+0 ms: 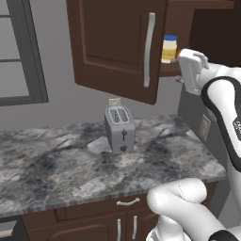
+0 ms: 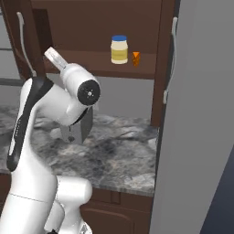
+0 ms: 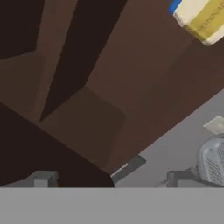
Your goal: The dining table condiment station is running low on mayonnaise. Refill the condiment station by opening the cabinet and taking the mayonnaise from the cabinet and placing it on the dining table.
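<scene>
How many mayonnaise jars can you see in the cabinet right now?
1: the mayonnaise jar stands on the open cabinet's shelf, beside an orange wedge. The door could hide another.

mayonnaise (image 2: 119,49) in cabinet (image 1: 117,42) (wedge (image 2: 135,58) beside) | toaster (image 1: 119,128) on counter (image 1: 56,164) below

You see the cabinet (image 2: 91,36) standing open, with the mayonnaise (image 2: 119,50) upright on its shelf (image 2: 91,61) near the front edge and an orange wedge (image 2: 135,58) just beside it. Below, a toaster (image 2: 77,130) stands on the marbled tabletop (image 2: 119,155), partly hidden by the arm.
</scene>
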Robot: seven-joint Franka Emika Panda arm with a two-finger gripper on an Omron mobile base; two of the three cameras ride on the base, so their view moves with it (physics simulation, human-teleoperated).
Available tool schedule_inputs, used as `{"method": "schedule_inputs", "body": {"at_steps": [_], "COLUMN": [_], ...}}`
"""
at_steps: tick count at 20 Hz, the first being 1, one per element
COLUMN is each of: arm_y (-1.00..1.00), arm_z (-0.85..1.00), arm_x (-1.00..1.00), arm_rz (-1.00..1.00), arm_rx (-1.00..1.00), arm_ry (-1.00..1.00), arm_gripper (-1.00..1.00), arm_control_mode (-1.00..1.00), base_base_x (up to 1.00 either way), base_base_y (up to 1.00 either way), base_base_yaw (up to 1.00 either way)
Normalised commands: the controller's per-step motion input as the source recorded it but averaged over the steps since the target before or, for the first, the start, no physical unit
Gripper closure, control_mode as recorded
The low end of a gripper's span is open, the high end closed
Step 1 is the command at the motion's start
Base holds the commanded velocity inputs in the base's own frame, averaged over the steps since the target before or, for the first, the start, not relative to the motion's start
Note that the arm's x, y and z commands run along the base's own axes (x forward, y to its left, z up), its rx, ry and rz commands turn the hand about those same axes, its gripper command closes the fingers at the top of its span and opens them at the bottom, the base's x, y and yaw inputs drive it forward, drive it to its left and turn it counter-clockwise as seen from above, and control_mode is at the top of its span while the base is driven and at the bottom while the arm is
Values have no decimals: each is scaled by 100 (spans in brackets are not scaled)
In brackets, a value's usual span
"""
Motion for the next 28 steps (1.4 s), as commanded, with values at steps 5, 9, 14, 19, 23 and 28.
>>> {"method": "schedule_inputs", "body": {"at_steps": [5,9,14,19,23,28], "arm_y": [96,100,100,100,100,41], "arm_z": [0,0,0,-6,-11,-22], "arm_x": [17,-47,-74,-22,-2,-12], "arm_rz": [30,33,30,22,7,-5], "arm_rx": [0,-3,-8,-5,-6,-12], "arm_ry": [23,3,-1,-4,-15,-7], "arm_gripper": [-100,-100,-100,-100,-100,-100], "arm_control_mode": [-100,-100,-100,-100,-100,-100], "base_base_x": [0,0,0,0,0,0], "base_base_y": [0,0,0,0,0,0], "base_base_yaw": [0,0,0,0,0,0]}}
